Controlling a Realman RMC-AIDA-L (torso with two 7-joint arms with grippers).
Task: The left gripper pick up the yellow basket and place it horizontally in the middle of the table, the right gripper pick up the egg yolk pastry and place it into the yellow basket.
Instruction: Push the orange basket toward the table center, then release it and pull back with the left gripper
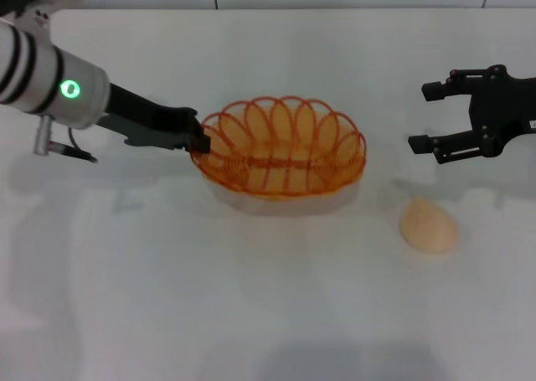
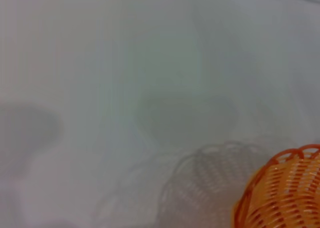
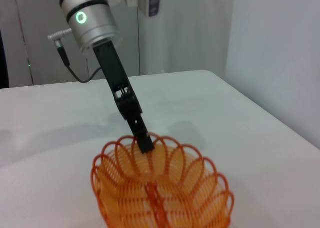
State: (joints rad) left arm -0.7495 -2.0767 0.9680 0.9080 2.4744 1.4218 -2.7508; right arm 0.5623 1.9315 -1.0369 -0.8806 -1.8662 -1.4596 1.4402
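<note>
Fingers of the left gripper (image 1: pixel 198 140) are pinched together on the looped rim at the left end of the yellow basket (image 1: pixel 280 146), which sits about mid-table on the white table (image 1: pixel 251 297), its long axis running left to right. From the right wrist view the same grip shows: the dark fingertips (image 3: pixel 145 143) bite onto one rim loop of the basket (image 3: pixel 160 193), with the arm slanting down from its white segment and green light. The left wrist view catches only an edge of the basket (image 2: pixel 285 193) and its shadow on the tabletop.

Over on the right, the right gripper (image 1: pixel 427 115) hovers above the table with its two fingers spread wide, holding nothing and touching nothing. The egg yolk pastry (image 1: pixel 429 224) lies on the table just below it in the head view, near the basket's right end but clear of it.
</note>
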